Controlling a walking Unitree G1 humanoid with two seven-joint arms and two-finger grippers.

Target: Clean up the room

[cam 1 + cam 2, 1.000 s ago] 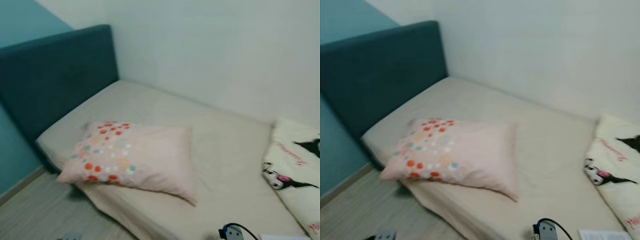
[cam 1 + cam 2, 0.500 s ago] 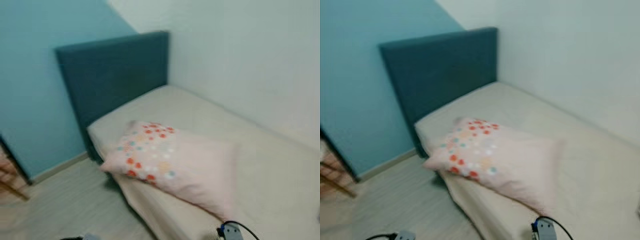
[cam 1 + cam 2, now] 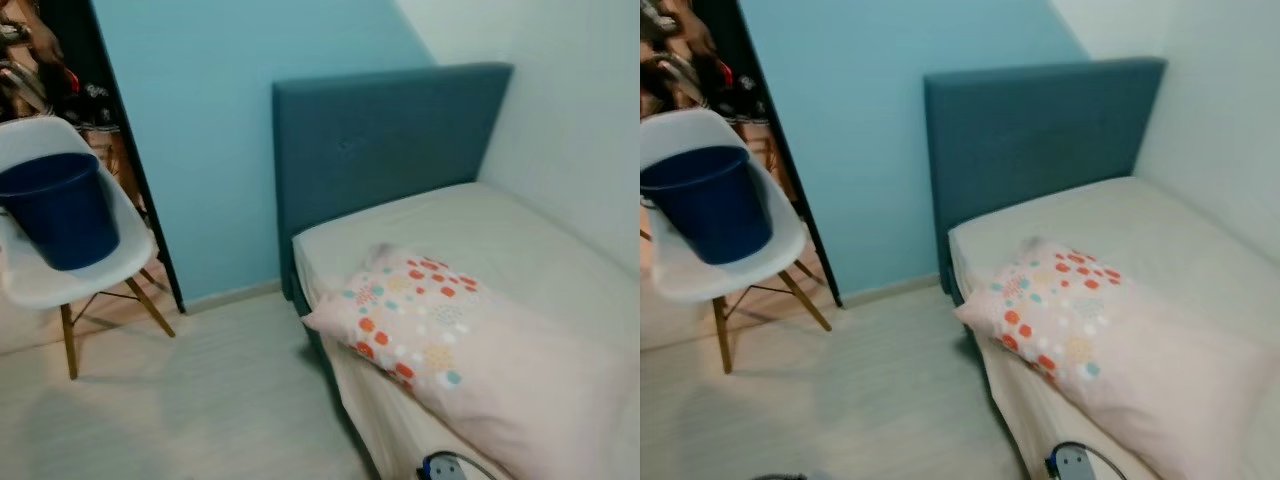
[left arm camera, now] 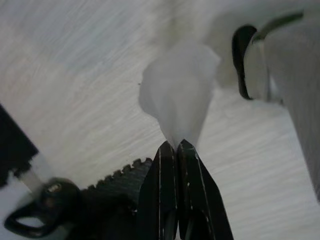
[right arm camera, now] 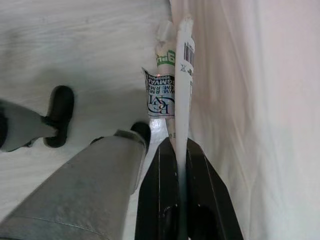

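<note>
The left pincer (image 4: 176,146) is pinching a soft white tissue (image 4: 178,90) and the right pincer (image 5: 181,145) is squeezing a flat white printed wrapper (image 5: 176,85), both hanging above the pale floor (image 3: 200,400), so bumpy walking toward the dark blue bucket (image 3: 62,208) might shake them loose.

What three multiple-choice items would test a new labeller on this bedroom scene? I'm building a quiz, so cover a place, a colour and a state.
1. Where is the bucket?
A. on the white chair
B. on the bed
C. on the floor

2. What colour is the headboard?
A. white
B. dark teal
C. pink

3. How is the right gripper?
A. wide open
B. shut on a printed wrapper
C. gripping the pillow

Answers: 1 A, it sits in the seat; 2 B, darker than the light blue wall; 3 B, the wrapper runs between its fingers.
</note>
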